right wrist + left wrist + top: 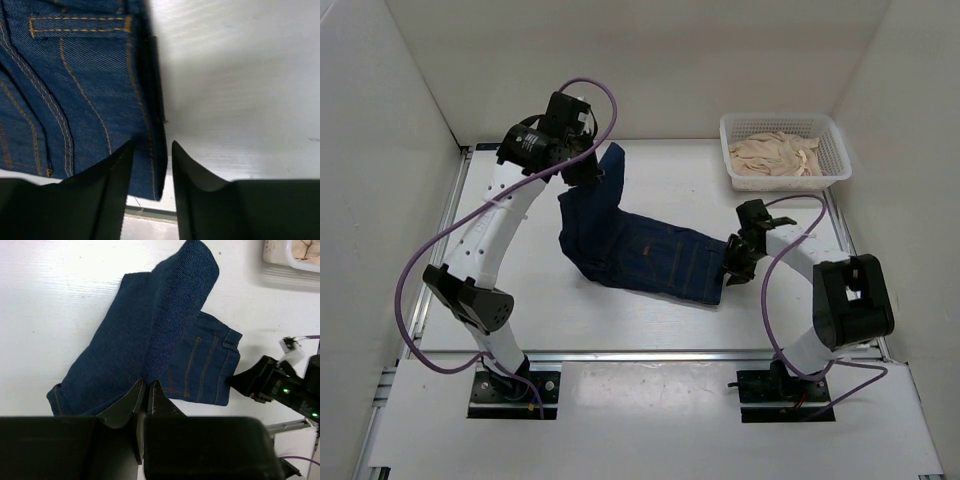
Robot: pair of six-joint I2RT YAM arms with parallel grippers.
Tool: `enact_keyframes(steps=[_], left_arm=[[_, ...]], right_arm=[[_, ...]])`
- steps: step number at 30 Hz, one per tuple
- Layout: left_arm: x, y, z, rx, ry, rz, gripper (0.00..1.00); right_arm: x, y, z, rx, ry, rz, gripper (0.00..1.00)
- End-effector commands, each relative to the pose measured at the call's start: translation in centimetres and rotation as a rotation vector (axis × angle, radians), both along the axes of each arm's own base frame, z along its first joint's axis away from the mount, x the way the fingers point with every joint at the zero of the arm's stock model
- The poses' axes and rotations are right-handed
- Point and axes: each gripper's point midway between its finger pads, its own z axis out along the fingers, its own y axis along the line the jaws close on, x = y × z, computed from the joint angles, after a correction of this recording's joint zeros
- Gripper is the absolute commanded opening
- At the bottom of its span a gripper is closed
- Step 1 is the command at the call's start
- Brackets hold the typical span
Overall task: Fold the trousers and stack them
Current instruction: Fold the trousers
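Trousers (650, 255) in left hand's (147, 388) grip

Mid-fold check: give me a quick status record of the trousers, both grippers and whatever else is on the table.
trousers: dark denim, partly folded on table, one leg end lifted
left gripper: shut on the lifted leg fabric
right gripper: open, jaws astride the waistband edge
basket: white, far right corner, holding beige cloth

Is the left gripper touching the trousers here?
Touching. The left wrist view shows the left gripper with its fingers closed on a raised fold of the trousers, the denim running straight into the pinch.
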Motion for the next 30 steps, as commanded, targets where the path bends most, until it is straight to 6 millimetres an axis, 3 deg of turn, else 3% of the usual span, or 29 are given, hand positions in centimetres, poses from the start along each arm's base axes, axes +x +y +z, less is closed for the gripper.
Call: enact_keyframes(steps=[1,3,6,7,10,13,15,19,20,24,28,29,30], left_arm=[[0.0,-1.3,3.0,-0.085,-0.07,0.016,0.1],[0.0,-2.2,3.2,-0.109,-0.071,0.002,0.1],[-0.2,-4.3,3.3,-0.148,-0.068,-0.021,0.1],[-0.8,-5.2,3.4,-0.159,-0.061,-0.033,0.1],[-0.8,-6.8,3.0,-0.18,-0.051,-0.042,0.1],[-0.8,-8.1,1.6,-0.186,-0.016,-0.03,0.1],[-0.9,-10.0,0.6,-0.203,0.003,-0.039,0.1],[-0.5,-11.4,-1.8,-0.185,0.04,-0.013,0.1],[-0.4,-11.7,-2.2,-0.177,0.041,0.004,0.1],[0.2,-12.6,-4.5,-0.149,0.056,0.027,0.1],[0.7,-13.1,-6.0,-0.129,0.077,0.029,0.1],[0.8,-13.2,-5.4,-0.144,0.07,0.035,0.1],[0.9,-13.3,-4.7,-0.157,0.056,0.034,0.1]], right_arm=[[1.6,1.0,-0.6,-0.043,-0.032,0.017,0.39],[1.6,2.1,-1.2,-0.042,-0.023,0.039,0.39],[2.0,3.1,-2.0,-0.064,-0.014,0.052,0.22],[2.3,3.6,-2.1,-0.062,-0.011,0.053,0.11],[2.6,4.3,-2.3,-0.083,-0.016,0.056,0.01],[3.0,4.7,-2.6,-0.091,-0.015,0.055,0.01],[3.5,5.3,-2.3,-0.083,-0.026,0.055,0.01],[3.1,5.7,-2.4,-0.107,-0.017,0.064,0.01],[3.5,5.9,-2.2,-0.117,-0.033,0.059,0.14],[2.9,5.5,-0.3,-0.146,-0.072,0.047,0.86],[2.1,3.8,3.0,-0.17,-0.159,0.021,0.93],[2.0,2.8,4.8,-0.166,-0.209,0.003,0.93],[1.4,2.1,5.2,-0.161,-0.221,-0.01,0.93]])
